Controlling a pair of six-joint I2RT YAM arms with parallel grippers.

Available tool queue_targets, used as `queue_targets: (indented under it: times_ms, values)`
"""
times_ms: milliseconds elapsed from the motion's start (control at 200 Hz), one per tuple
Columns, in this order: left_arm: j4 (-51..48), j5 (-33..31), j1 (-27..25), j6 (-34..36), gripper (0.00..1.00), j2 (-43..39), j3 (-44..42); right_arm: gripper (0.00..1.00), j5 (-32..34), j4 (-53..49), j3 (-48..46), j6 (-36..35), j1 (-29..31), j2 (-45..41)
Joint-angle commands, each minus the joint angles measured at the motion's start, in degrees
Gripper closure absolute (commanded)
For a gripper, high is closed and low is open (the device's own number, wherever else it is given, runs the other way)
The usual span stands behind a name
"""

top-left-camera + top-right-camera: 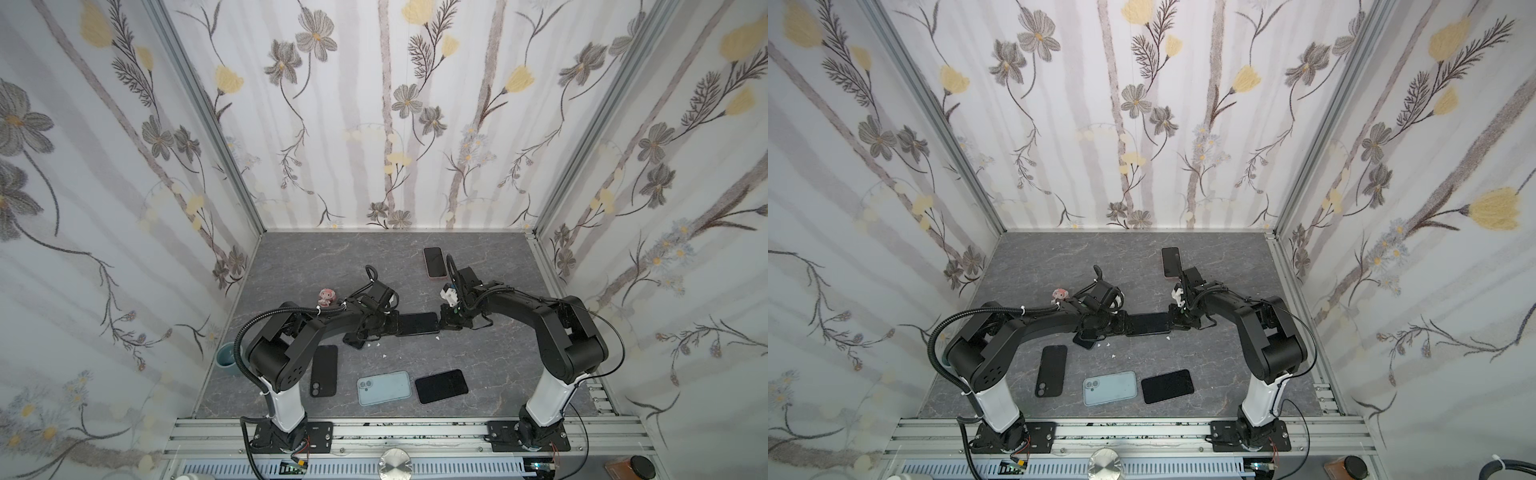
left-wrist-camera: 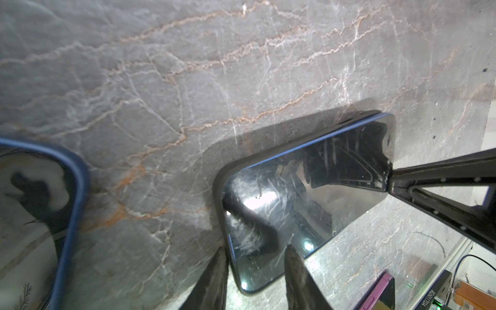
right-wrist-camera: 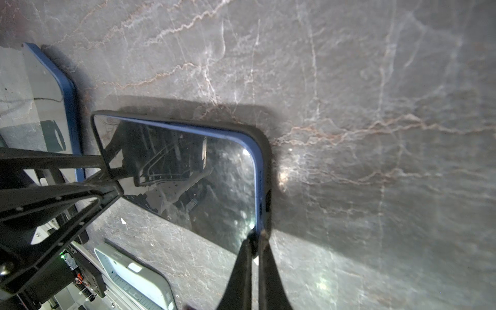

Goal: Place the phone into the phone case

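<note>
The left claw (image 2: 256,251) is part closed on the left end of the phone (image 1: 417,324). One finger (image 2: 298,279) lies over the glass and the other runs along the outside of the black phone case (image 2: 218,193). The right claw (image 3: 257,236) is nearly closed, with the phone's right end pinched between its fingers.

The phone is mid-table between the two arms, screen up. The case wraps its back, the blue frame shows inside the rim, and a broad shadow falls on the grey table (image 1: 498,257).

A second blue-edged phone (image 2: 72,188) lies close under the left claw. White flecks (image 1: 384,356) dot the table just near of the held phone. A black case with camera holes (image 1: 323,371), a light-blue case (image 1: 384,387) and a black slab (image 1: 441,386) lie in a row along the near side. A pink-edged phone (image 1: 435,262) lies far right, beside the right wrist. A small doll (image 1: 326,296) stands just beyond the left arm, and a cup (image 1: 226,354) stands at the left edge.
</note>
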Motion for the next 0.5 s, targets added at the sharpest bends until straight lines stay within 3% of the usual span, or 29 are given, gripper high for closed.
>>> queue_targets:
  times_ms: [0,495]
  values:
    - [-1.4,0.9,-0.7,0.4,0.62,1.3,-0.5,0.93,9.9,-2.0,-1.4,-0.8,1.0,3.5]
    - [-2.0,0.3,-0.7,0.4,0.62,1.1,-0.1,0.94,13.8,-3.0,-0.6,-0.5,1.6,4.6]
